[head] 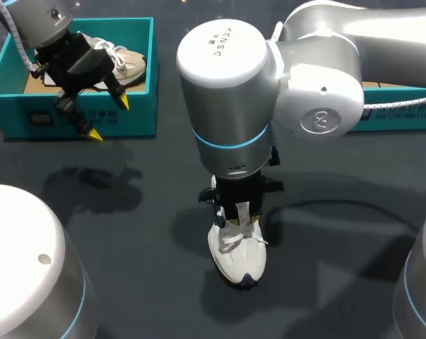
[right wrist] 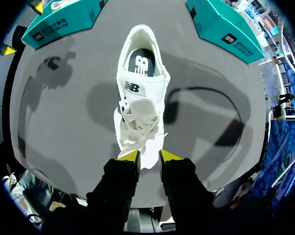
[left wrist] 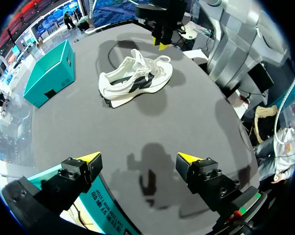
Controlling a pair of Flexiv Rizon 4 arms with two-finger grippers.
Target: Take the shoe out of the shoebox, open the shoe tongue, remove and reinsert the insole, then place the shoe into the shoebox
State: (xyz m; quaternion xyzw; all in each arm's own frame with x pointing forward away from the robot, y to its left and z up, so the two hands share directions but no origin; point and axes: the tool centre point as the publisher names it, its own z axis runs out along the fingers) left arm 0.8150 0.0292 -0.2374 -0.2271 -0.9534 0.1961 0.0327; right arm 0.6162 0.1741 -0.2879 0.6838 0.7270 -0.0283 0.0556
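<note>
2 shoes, 2 boxes: white shoe (head: 239,253) between left shoebox (head: 138,92), right shoebox (head: 402,116); second shoe (head: 128,62) boxed. Your right gripper (right wrist: 149,155) over white shoe, grip unclear; left gripper (left wrist: 138,157) spread.

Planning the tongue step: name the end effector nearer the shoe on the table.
Right. The right end effector is over the shoe, at its laces; the left end effector is away by the teal shoebox.

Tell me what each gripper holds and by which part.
The left gripper is open and holds nothing. The right gripper is over the laces of the white shoe; whether it grips one cannot be told.
</note>
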